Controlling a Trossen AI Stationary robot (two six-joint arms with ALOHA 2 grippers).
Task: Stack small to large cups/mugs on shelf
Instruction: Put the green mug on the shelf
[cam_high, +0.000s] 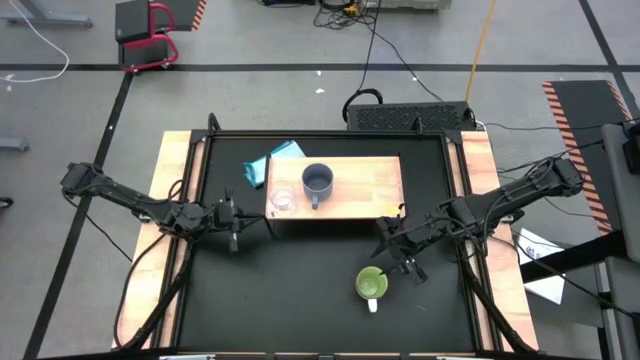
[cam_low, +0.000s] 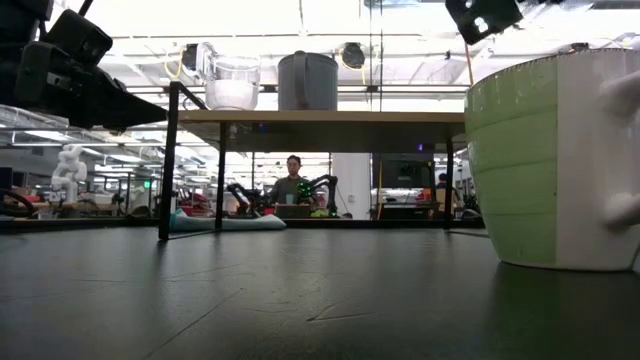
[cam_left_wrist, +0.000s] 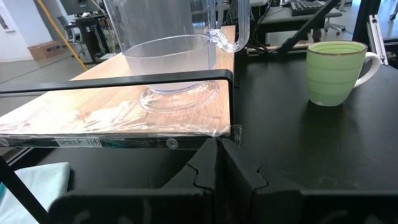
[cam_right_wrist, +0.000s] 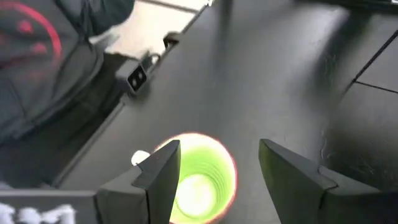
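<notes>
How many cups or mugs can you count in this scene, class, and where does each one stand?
3. The small clear glass cup and grey-blue handled mug stand on the light wooden shelf; the green mug with white handle stands on the black table, below the right gripper.

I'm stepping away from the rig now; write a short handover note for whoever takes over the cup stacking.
Right gripper: open, above the green mug, which stands on the black table in front of the shelf.
Left gripper: shut, empty, waiting at the shelf's left end.
Done: glass cup and grey-blue mug stand side by side on the shelf.
Left: grasp the green mug and set it on the shelf, probably right of the grey-blue mug.
</notes>
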